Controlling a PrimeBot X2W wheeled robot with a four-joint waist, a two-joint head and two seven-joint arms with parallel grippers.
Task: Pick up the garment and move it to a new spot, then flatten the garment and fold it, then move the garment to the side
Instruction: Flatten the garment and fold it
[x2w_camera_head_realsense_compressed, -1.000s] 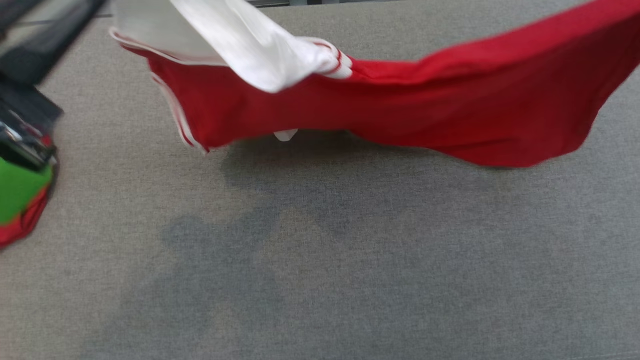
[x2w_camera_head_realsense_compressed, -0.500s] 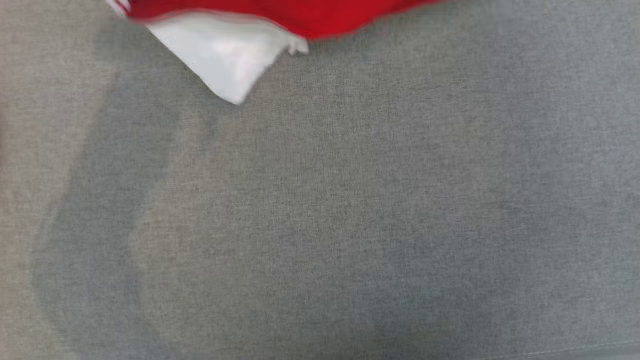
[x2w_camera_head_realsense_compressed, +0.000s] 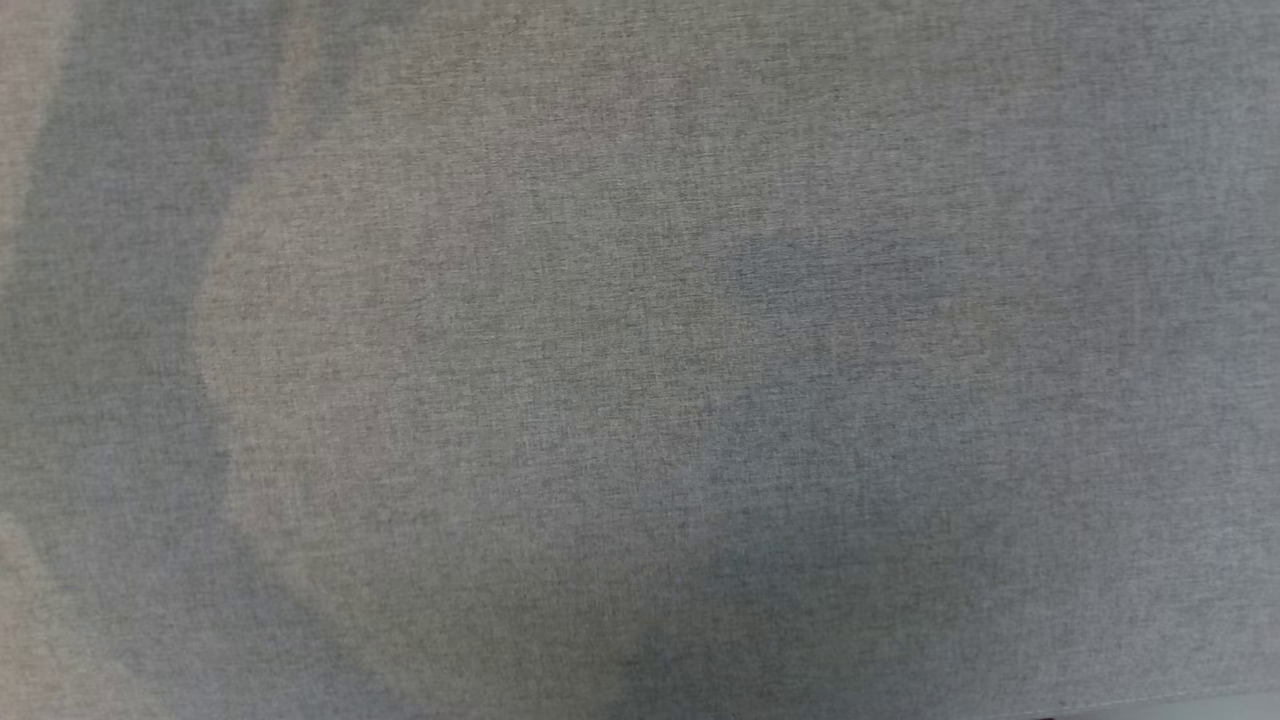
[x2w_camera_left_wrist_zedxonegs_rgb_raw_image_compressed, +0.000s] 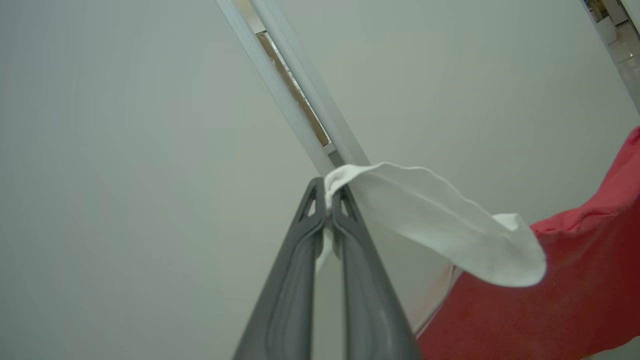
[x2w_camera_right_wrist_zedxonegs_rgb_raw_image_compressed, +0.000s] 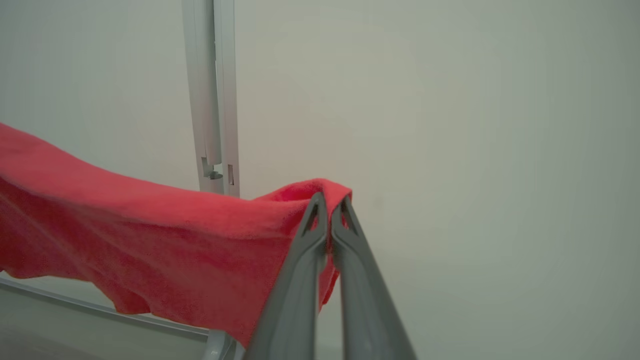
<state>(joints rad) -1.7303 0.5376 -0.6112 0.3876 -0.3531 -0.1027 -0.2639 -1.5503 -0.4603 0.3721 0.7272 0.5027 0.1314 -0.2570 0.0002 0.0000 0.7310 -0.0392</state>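
Item: red-and-white knit garment (x2w_camera_right_wrist_zedxonegs_rgb_raw_image_compressed: 150, 245), hung slack in the air before pale wall (x2w_camera_right_wrist_zedxonegs_rgb_raw_image_compressed: 475, 125) | left fingers (x2w_camera_left_wrist_zedxonegs_rgb_raw_image_compressed: 321, 222) pinched shut on garment's white end | right fingers (x2w_camera_right_wrist_zedxonegs_rgb_raw_image_compressed: 322, 232) pinched shut on garment's red end | long axis ran fingers to fingers | judged: lay-down onto grey woven surface (x2w_camera_head_realsense_compressed: 640, 360) due, left arm higher than right.

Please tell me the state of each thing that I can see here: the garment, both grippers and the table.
Garment: in the air, hanging between the two grippers.
Left gripper: shut on the garment's white part.
Right gripper: shut on the garment's red edge.
Table: grey fabric top, shadowed.
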